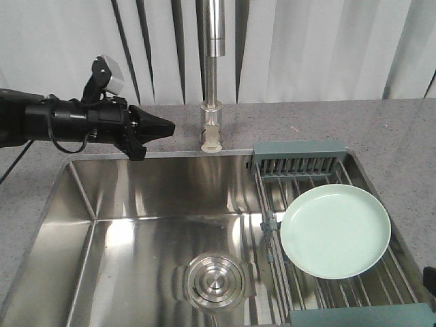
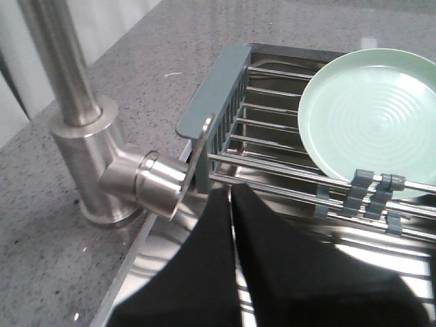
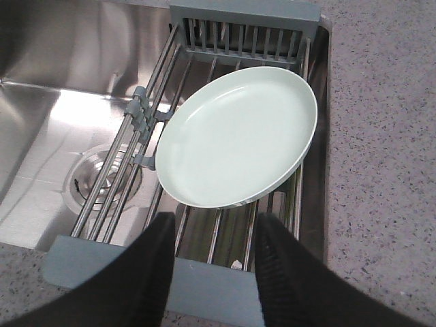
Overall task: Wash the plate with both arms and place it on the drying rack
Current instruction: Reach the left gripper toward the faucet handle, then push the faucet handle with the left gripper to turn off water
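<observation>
Plate (image 1: pixel 335 231) lies flat on drying rack (image 1: pixel 300 165) over right side of sink (image 1: pixel 136 204), nothing else in rack. Sink basin holds only drain (image 1: pixel 214 280). Left pincer (image 1: pixel 160 125) closed, w/ nothing in it, near tap (image 1: pixel 212 102). Right pincer (image 3: pixel 212 235) open, just short of plate, above rack's near end.

front overview; wrist views share drying rack (image 3: pixel 225 225).

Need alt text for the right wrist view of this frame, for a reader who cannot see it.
A pale mint-green plate lies face up on the steel rods of the drying rack set across the right side of a stainless sink. The right gripper hovers open just in front of the plate, its two black fingers apart and touching nothing. Speckled grey countertop runs along the right.
</observation>
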`<state>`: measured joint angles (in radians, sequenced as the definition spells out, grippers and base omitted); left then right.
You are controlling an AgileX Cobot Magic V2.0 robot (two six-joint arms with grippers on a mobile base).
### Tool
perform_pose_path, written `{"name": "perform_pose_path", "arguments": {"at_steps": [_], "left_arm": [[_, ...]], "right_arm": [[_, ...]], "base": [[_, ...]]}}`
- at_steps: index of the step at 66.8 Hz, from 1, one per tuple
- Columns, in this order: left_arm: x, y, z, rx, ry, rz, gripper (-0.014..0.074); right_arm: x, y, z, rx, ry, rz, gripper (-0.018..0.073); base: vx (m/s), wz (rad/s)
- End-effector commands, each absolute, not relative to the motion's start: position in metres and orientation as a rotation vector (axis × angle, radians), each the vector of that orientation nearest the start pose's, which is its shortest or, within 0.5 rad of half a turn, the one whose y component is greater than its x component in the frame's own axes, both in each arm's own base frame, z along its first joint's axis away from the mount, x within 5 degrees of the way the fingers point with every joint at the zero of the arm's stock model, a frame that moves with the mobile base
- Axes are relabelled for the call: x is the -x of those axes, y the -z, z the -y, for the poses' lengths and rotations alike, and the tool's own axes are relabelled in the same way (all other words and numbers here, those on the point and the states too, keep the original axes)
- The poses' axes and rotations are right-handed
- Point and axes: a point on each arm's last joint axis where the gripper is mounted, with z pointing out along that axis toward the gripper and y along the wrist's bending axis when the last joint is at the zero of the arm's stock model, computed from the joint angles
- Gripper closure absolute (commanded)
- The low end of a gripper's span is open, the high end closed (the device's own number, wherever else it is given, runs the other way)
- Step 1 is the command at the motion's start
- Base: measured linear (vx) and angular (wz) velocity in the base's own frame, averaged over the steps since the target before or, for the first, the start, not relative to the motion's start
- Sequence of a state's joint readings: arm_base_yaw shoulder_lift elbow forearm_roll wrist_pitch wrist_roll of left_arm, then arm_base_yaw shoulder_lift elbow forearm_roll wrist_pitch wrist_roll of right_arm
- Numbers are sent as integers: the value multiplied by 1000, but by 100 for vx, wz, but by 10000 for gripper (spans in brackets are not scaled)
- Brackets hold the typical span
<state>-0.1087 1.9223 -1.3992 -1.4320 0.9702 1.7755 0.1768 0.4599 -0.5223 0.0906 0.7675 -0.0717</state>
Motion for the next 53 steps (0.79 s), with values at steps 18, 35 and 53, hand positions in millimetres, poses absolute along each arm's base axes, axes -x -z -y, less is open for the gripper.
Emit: {"name": "perform_pose_path", "arguments": {"at_steps": [18, 35, 53], "left_arm": [[-405, -288, 172, -1137, 895, -1545, 604], [-411, -281, 197, -1114, 816, -1571, 604], [-420, -279, 200, -1080, 640, -1584, 604]], "right_arm": [[-84, -302, -20, 225, -165, -2094, 279], [-84, -302, -20, 225, -165, -2094, 279], [-84, -302, -20, 225, -165, -2094, 279]], "base": [[0, 0], [0, 0], [0, 0]]}}
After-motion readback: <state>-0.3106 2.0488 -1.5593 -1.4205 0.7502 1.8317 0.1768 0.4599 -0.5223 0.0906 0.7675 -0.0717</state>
